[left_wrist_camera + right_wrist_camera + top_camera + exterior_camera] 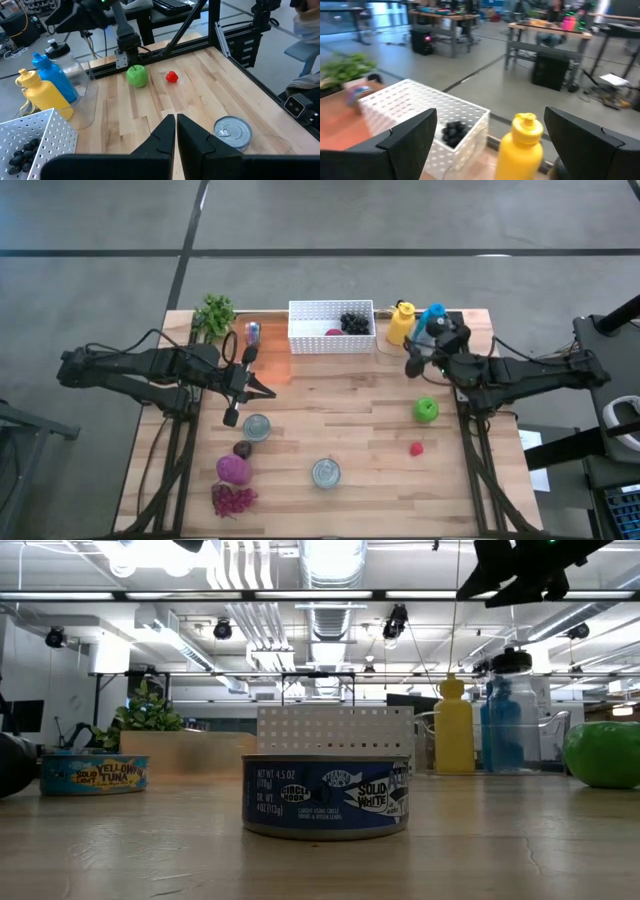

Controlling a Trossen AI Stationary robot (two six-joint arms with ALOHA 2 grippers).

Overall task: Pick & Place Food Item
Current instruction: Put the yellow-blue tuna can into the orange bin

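Two food items, dark grapes [353,322] and something red [333,332], are already seen inside the white basket [331,309] at upper centre. Nothing is held: the left gripper [262,390], left of centre, is closed and empty; the right gripper [414,363], upper right, is spread wide beside the bottles. Left on the table are the green apple [426,410] and strawberry [416,448], lower right, and purple grapes, a round purple item, a small dark item and two cans, lower left to centre.

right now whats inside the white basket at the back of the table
The white basket holds a bunch of dark grapes and something small and red. Its perforated walls hide part of the floor, so anything lying low against them cannot be seen.
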